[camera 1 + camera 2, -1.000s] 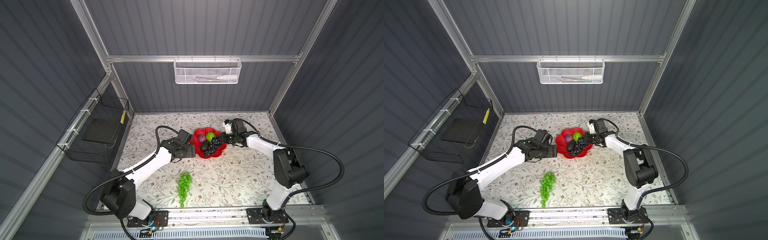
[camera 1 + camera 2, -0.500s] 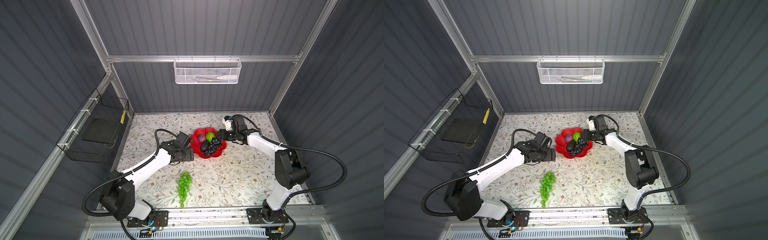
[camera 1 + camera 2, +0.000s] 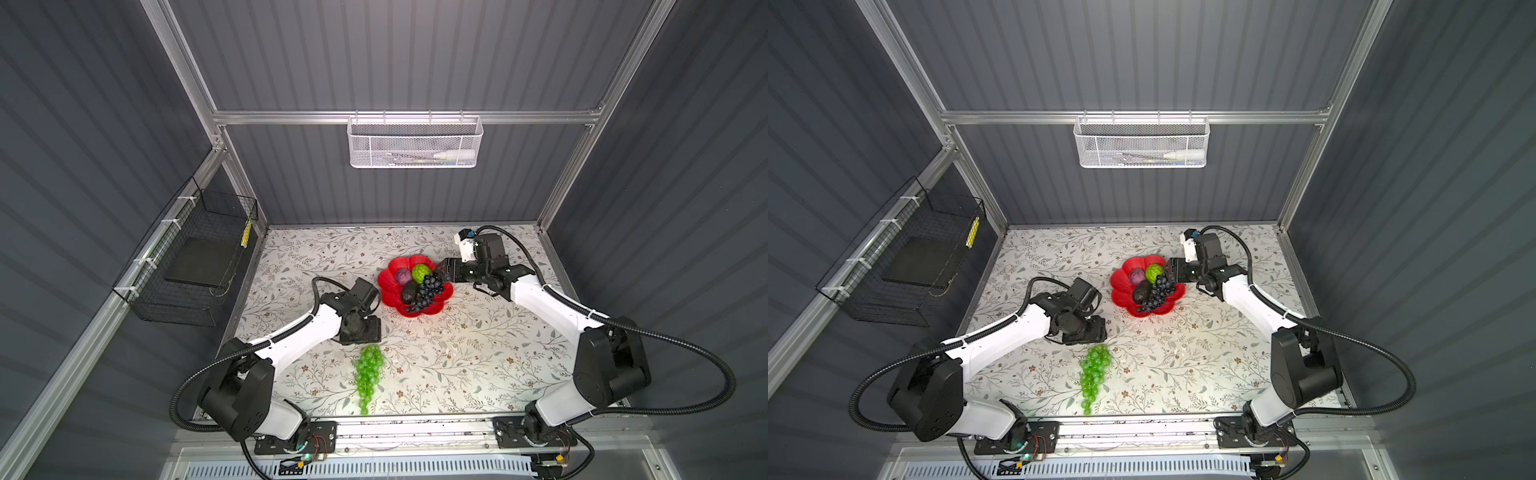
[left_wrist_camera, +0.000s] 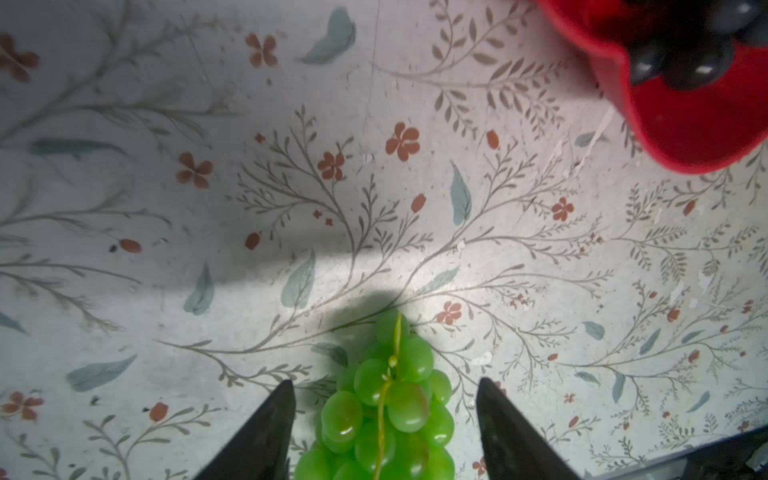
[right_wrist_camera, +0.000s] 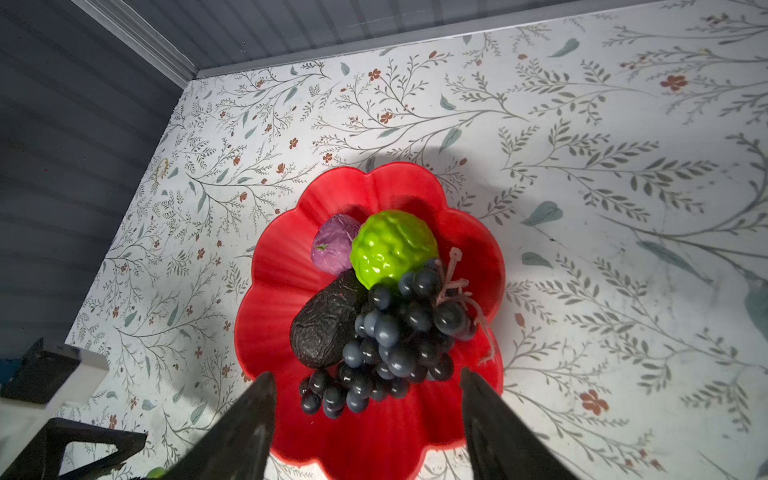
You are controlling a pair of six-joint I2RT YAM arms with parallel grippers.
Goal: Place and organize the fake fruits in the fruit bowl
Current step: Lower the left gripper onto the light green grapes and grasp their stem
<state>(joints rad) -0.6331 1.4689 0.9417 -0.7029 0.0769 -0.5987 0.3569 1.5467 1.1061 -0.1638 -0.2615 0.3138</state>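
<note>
1. Left jaws open astride the translucent green plastic grape bunch (image 4: 386, 409) on the floral counter (image 4: 166, 208).
2. Right jaws open, empty, above the petalled red plastic bowl (image 5: 282, 291) containing four other fake fruits (image 5: 390, 249).

- The fruit bowl (image 3: 387, 286) sits on the table (image 3: 478, 357), behind the table's middle in both top views.
- Inside it, the small ball (image 3: 402, 276) lies at the back, and the bumpy fruit (image 3: 421, 273) touches it on the right.
- The rough oval fruit (image 3: 409, 292) lies in front of the ball.
- The inner grape bunch (image 3: 428, 291) lies against the oval's right side and reaches the front rim.
- The loose grape bunch (image 3: 368, 370) lies on the table well in front of the bowl, slightly left, stem end toward it.
- The left gripper (image 4: 382, 382) stands between the bowl and the loose bunch, one finger on each side of its stem end.
- The right gripper (image 5: 365, 374) is at the bowl's right rim.
- The mesh basket (image 3: 415, 143) hangs on the back wall, and the wire basket (image 3: 195, 266) on the left wall.
</note>
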